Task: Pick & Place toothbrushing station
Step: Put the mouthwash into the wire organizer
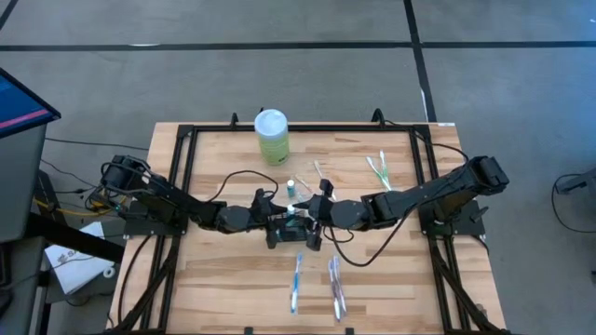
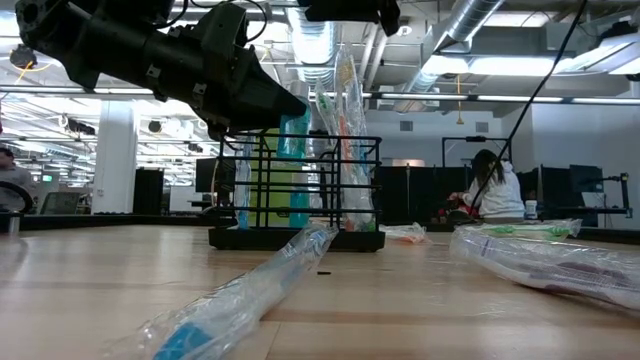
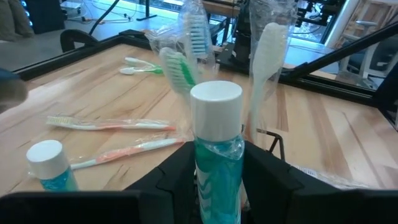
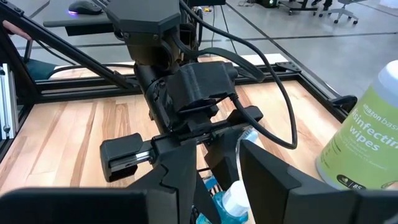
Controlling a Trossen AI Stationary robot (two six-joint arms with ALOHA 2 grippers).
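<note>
Your toothbrushing station point(image 2: 297, 190), a black wire caddy holding wrapped brushes and a teal bottle point(image 3: 216, 163), stands upright mid-table point(image 1: 391, 279). The left claw point(image 3: 217, 171) is part open around that bottle; the right claw point(image 4: 214, 180) hovers open above the caddy.

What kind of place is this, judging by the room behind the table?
Probably a robotics lab inside an open office or workshop. The low view shows bare ceiling ducts, a person seated at a desk, and the wooden table carries two robot arms on a black frame.
</note>
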